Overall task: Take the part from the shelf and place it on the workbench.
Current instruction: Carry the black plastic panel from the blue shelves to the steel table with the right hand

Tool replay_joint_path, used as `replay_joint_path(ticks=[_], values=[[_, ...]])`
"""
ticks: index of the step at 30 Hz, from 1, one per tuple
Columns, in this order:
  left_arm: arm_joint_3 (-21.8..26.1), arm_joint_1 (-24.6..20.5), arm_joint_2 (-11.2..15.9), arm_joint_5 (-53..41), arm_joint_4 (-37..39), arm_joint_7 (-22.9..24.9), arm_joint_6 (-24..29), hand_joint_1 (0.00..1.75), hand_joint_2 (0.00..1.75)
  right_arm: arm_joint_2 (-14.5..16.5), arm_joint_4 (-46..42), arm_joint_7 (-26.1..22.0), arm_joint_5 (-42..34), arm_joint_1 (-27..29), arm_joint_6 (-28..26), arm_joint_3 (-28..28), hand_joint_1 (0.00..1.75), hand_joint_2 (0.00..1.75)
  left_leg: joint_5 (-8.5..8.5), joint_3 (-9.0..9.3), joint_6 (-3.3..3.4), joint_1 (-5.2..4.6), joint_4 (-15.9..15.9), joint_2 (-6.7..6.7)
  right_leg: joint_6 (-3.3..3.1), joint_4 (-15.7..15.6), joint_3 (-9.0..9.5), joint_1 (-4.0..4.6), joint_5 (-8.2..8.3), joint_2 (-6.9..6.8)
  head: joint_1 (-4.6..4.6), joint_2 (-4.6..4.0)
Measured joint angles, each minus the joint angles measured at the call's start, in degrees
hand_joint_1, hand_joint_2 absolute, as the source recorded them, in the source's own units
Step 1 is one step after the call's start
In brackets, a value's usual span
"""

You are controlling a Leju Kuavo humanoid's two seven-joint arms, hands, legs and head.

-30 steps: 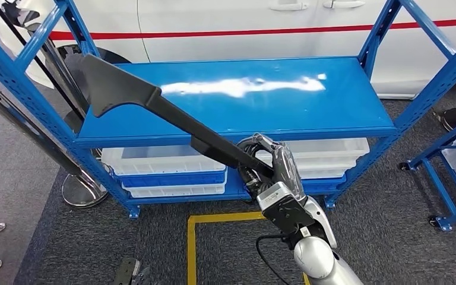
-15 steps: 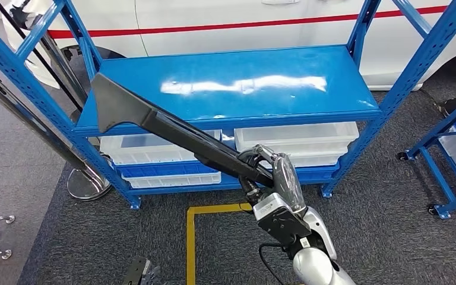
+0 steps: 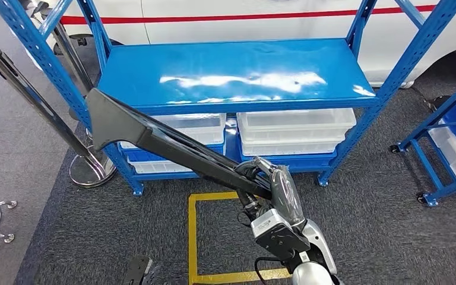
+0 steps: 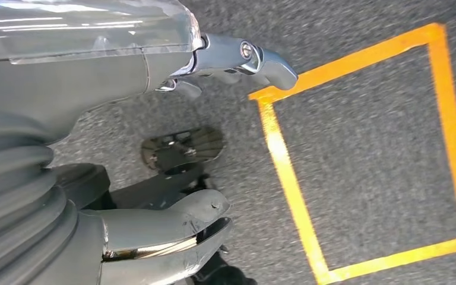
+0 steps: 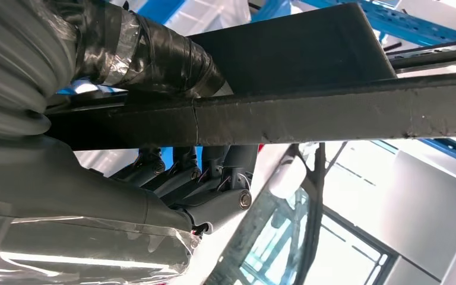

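Note:
A long black part, a narrow bar with a wide flat end, slants up to the left in the head view. My right hand grips its lower end, fingers wrapped around the bar. The wide end hangs in front of the blue shelf, below its bare top board. In the right wrist view the bar crosses the picture with my right hand's fingers curled under it. My left hand hangs over the grey carpet with fingers apart and holds nothing.
White bins fill the shelf's lower level. A chrome pole on a round base stands left of the shelf. A yellow tape square marks the carpet below. Another blue rack stands at the right, a white car behind.
The whole picture has shifted as the camera drew back from the shelf. The part's wide end, earlier over the top board, now hangs in front of its edge, still held.

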Motion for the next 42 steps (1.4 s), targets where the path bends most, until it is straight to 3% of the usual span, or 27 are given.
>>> replay_joint_path(ticks=[1,2,4,5,7,8,10,12,13,15,16,17,19,20,21,23,24,27,28,29,30,32,34,35,37,39,42], values=[[0.0,-0.1,0.0,0.2,0.0,0.0,0.0,0.0,1.75,-0.1,0.0,-0.2,-0.1,-0.2,0.1,0.0,1.75,1.75,0.4,-1.14,-0.27,0.08,0.7,0.0,0.18,-2.8,2.47,-0.24,1.28,-0.02,-0.01,0.0],[-0.1,-0.2,0.0,0.4,0.0,0.0,0.1,0.0,1.75,-0.1,0.0,-0.4,-0.4,-0.6,0.1,0.0,1.75,1.75,0.77,-2.22,-0.61,0.1,1.3,-0.03,0.3,-6.5,5.24,-0.3,1.51,-0.01,0.0,0.0],[-0.1,-0.4,0.0,0.8,0.0,0.0,0.1,0.0,1.75,-0.3,0.0,-1.0,-1.1,-1.4,0.3,0.0,1.75,1.75,1.54,-3.47,-1.33,0.04,2.2,-0.11,-0.32,-11.8,8.55,-0.12,0.7,0.18,-0.1,0.0],[-0.1,-0.6,0.1,1.0,0.0,0.1,0.2,0.0,1.75,-0.4,0.0,-1.2,-1.4,-1.9,0.5,0.0,1.75,1.75,2.01,-3.74,-1.67,0.02,2.3,-0.16,-0.83,-12.6,8.79,0.12,0.28,0.31,-0.16,0.01],[-0.1,-0.8,0.1,1.2,0.1,0.1,0.2,0.0,1.75,-0.6,0.1,-1.4,-1.8,-2.5,0.7,0.0,1.75,1.75,2.9,-4.12,-2.29,0.15,2.3,-0.28,-2.02,-12.6,7.9,0.15,1.15,0.32,-0.16,0.01],[-0.1,-0.8,0.1,1.3,0.2,0.2,0.3,0.0,1.75,-0.7,0.2,-1.5,-1.9,-2.7,0.7,0.0,1.75,1.75,2.23,-4.58,-2.58,0.27,2.7,-0.35,-2.58,-12.6,7.27,0.12,1.82,0.22,-0.2,0.01],[-0.2,-0.8,0.2,1.6,0.3,0.3,0.4,0.0,1.75,-0.8,0.4,-1.7,-2.1,-3.1,0.7,0.0,1.75,1.75,-2.63,-6.04,-3.09,0.42,6.5,-0.44,-3.46,-12.7,5.62,-0.03,3.4,-0.02,-0.25,0.0],[-0.2,-1.0,0.2,1.9,0.3,0.3,0.5,0.0,1.75,-0.9,0.7,-1.8,-2.4,-3.4,0.7,0.2,1.75,1.75,-8.66,-7.41,-3.44,0.47,13.8,-0.45,-3.76,-12.7,3.7,0.13,4.95,-0.12,-0.29,0.0],[-0.2,-1.2,0.3,2.1,0.3,0.3,0.6,0.0,1.75,-0.9,0.8,-2.0,-2.6,-3.5,0.7,0.3,1.75,1.75,-9.8,-7.47,-3.48,0.47,16.9,-0.45,-3.78,-12.6,2.7,0.26,5.71,-0.17,-0.29,0.0],[-0.3,-1.5,0.3,2.3,0.3,0.3,0.6,0.0,1.75,-1.0,1.2,-2.2,-3.0,-3.5,0.7,0.6,1.75,1.75,-8.25,-5.34,-3.16,0.41,18.7,-0.48,-3.74,-12.5,0.72,0.5,7.25,-0.24,-0.29,0.0],[-0.3,-1.6,0.3,2.4,0.3,0.3,0.7,0.0,1.75,-1.1,1.3,-2.3,-3.1,-3.6,0.7,0.7,1.75,1.75,-6.79,-2.86,-2.76,0.26,16.7,-0.52,-3.68,-12.5,-0.19,0.62,8.02,-0.22,-0.29,0.0],[-0.3,-1.8,0.3,2.4,0.3,0.3,0.7,0.0,1.75,-1.2,1.4,-2.4,-3.2,-3.6,0.6,0.8,1.75,1.75,-6.24,0.54,-2.16,0.04,13.0,-0.59,-3.59,-12.5,-0.91,0.68,8.72,-0.22,-0.29,0.0],[-0.3,-2.3,0.5,2.4,0.3,0.3,0.8,0.0,1.75,-1.3,1.5,-2.5,-3.2,-3.7,0.6,0.9,1.75,1.75,-7.51,7.0,-1.24,-0.5,4.2,-0.67,-3.18,-12.6,-1.65,0.7,10.05,-0.29,-0.27,0.0],[-0.3,-2.5,0.6,2.4,0.3,0.2,0.8,0.0,1.75,-1.3,1.5,-2.5,-3.3,-3.8,0.6,0.9,1.75,1.75,-8.22,8.77,-0.96,-0.75,1.4,-0.7,-2.86,-12.9,-1.65,0.54,10.7,-0.39,-0.28,0.0],[-0.3,-2.6,0.7,2.4,0.3,0.2,0.8,0.0,1.75,-1.3,1.5,-2.5,-3.3,-3.9,0.6,1.0,1.75,1.75,-8.29,9.32,-0.87,-0.94,0.0,-0.7,-2.49,-13.2,-1.55,0.41,11.41,-0.45,-0.31,0.0],[-0.3,-2.7,0.7,2.4,0.3,0.2,0.8,0.0,1.75,-1.4,1.6,-2.6,-3.3,-4.0,0.6,1.1,1.75,1.75,-6.59,8.66,-0.39,-0.8,-0.8,-0.55,-1.76,-13.8,-1.76,0.32,11.84,-0.38,-0.35,0.0],[-0.4,-2.7,0.7,2.5,0.3,0.2,0.8,0.0,1.75,-1.5,1.7,-2.6,-3.3,-4.0,0.6,1.2,1.75,1.75,-5.63,8.09,-0.03,-0.63,-1.3,-0.39,-1.51,-13.0,-2.27,0.35,10.4,-0.26,-0.33,0.0],[-0.4,-2.7,0.6,2.7,0.3,0.2,0.8,0.0,1.75,-1.8,1.9,-2.6,-3.3,-4.1,0.6,1.3,1.75,1.75,-3.04,5.34,0.6,-0.49,-1.5,-0.1,-0.96,-4.2,-4.42,0.18,1.68,-0.09,-0.27,0.0],[-0.4,-2.6,0.6,2.7,0.3,0.2,0.8,0.0,1.75,-1.9,2.0,-2.6,-3.3,-4.1,0.6,1.4,1.75,1.75,-2.35,4.23,0.56,-0.5,-1.3,-0.05,-0.78,-0.8,-4.77,0.13,0.34,-0.1,-0.27,0.0],[-0.4,-2.6,0.6,2.8,0.3,0.2,0.8,0.0,1.75,-2.0,2.1,-2.6,-3.3,-4.1,0.5,1.4,1.75,1.75,-1.69,3.04,0.48,-0.5,-0.9,0.02,-0.63,1.6,-4.56,0.08,0.62,-0.1,-0.27,0.0],[-0.5,-2.7,0.6,2.8,0.3,0.3,0.8,0.0,1.75,-2.1,2.2,-2.6,-3.3,-4.1,0.5,1.5,1.75,1.75,-1.07,1.76,0.34,-0.48,-0.5,0.08,-0.54,2.4,-3.59,0.03,2.01,-0.12,-0.27,0.0],[-0.8,-2.8,0.6,3.0,0.3,0.4,0.9,0.0,1.75,-2.2,2.3,-2.6,-3.3,-4.2,0.4,1.6,1.75,1.75,0.0,-0.67,-0.08,-0.44,0.7,0.11,-0.54,-1.3,1.08,-0.11,4.23,-0.16,-0.28,0.0],[-1.2,-3.0,0.6,3.1,0.3,0.5,1.0,0.0,1.75,-2.2,2.3,-2.6,-3.3,-4.4,0.3,1.8,1.75,1.75,0.82,-2.37,-0.72,-0.55,1.9,0.06,-0.99,-8.9,6.85,0.1,2.16,-0.13,-0.33,0.01],[-1.4,-3.1,0.6,3.1,0.3,0.6,1.0,0.0,1.75,-2.3,2.3,-2.6,-3.3,-4.5,0.2,1.8,1.75,1.75,1.26,-2.79,-1.06,-0.6,2.2,0.04,-1.35,-11.5,8.45,0.23,0.87,-0.08,-0.34,0.01],[-1.7,-3.3,0.7,3.1,0.3,0.9,1.2,0.0,1.75,-2.3,2.4,-2.7,-3.3,-4.5,-0.1,1.8,1.75,1.75,2.21,-3.16,-1.75,-0.54,2.2,-0.02,-2.3,-12.8,8.65,0.44,0.66,-0.02,-0.35,0.01],[-1.9,-3.4,0.8,3.2,0.3,1.1,1.3,0.0,1.75,-2.3,2.5,-2.7,-3.3,-4.5,-0.2,1.9,1.75,1.75,0.77,-3.85,-2.44,-0.29,3.3,-0.18,-3.32,-13.0,7.8,0.33,1.85,-0.23,-0.34,0.0],[-2.3,-3.6,0.9,3.3,0.3,1.1,1.3,0.0,1.75,-2.2,2.7,-2.7,-3.2,-4.5,-0.3,1.9,1.75,1.75,-7.51,-6.28,-3.4,0.04,11.9,-0.29,-4.16,-13.0,5.42,0.26,4.0,-0.39,-0.37,0.0]])
